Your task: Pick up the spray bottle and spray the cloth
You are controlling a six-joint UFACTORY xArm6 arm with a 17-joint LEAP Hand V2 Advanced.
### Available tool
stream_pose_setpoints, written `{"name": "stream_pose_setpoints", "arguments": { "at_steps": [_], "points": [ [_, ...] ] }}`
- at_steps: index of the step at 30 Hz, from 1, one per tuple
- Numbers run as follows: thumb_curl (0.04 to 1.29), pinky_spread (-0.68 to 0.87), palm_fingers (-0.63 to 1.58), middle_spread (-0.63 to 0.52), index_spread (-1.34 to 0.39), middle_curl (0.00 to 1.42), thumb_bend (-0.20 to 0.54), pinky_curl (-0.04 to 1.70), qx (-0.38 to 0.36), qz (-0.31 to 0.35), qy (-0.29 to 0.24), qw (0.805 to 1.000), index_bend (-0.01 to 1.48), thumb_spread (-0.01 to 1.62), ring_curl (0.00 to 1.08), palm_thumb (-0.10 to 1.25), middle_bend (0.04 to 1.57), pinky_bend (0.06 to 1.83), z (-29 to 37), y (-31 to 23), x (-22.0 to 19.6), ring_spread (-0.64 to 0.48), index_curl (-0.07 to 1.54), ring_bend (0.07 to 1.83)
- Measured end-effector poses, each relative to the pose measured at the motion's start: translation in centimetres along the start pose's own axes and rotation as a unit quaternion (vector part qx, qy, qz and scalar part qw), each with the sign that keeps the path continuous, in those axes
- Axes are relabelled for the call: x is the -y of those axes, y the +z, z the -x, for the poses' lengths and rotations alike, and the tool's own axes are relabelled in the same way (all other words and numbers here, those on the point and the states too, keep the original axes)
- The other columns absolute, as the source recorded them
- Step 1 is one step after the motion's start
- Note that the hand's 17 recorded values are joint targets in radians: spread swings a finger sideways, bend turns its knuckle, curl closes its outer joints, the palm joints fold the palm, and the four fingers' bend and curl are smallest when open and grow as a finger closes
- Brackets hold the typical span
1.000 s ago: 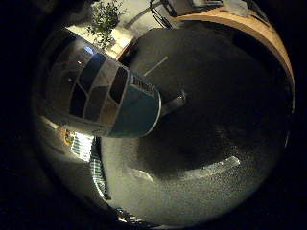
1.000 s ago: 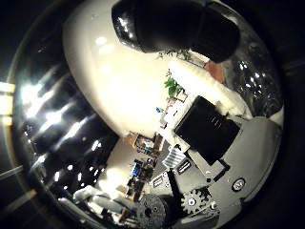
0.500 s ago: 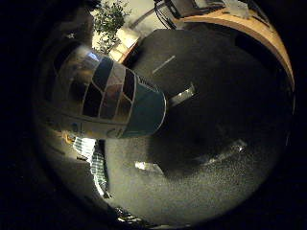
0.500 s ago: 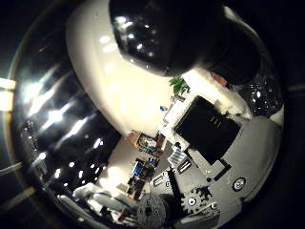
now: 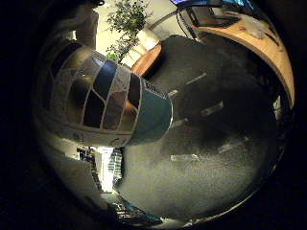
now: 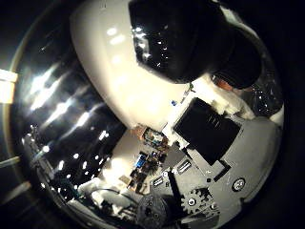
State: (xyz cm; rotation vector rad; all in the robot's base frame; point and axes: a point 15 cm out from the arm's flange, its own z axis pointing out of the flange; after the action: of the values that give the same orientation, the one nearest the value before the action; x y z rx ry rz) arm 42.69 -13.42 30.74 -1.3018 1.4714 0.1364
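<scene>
The spray bottle [image 5: 101, 91] lies close against my palm in the little finger side view, with a patchwork label of blue, tan and white and a teal band at its end. The thumb side view shows its white body [image 6: 119, 86] and its black spray head [image 6: 181, 38], both very near. My right hand [image 6: 205, 143] shows as black and white finger parts with gears, curled beside the bottle's white body. The bottle hangs above the floor.
Below lies a dark grey carpet [image 5: 206, 144] with short white tape marks. A wooden table edge [image 5: 254, 38] curves along one side. A potted plant [image 5: 129, 19] and a round brown stool [image 5: 149, 59] stand beyond the bottle.
The whole background has shifted, so my hand has turned with the bottle. The bottle stays against my palm. The black spray head fills more of the thumb side view.
</scene>
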Motion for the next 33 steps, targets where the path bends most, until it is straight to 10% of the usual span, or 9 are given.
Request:
{"name": "stream_pose_setpoints", "arguments": {
  "at_steps": [33],
  "points": [
    [0.90,-0.18,1.13,-0.12,-0.22,0.71,-0.018,1.40,-0.194,0.201,-0.123,0.952,1.19,0.71,0.73,1.01,1.39,1.04,18.5,1.3,-1.2,-0.20,0.80,1.40]
  ]
}}
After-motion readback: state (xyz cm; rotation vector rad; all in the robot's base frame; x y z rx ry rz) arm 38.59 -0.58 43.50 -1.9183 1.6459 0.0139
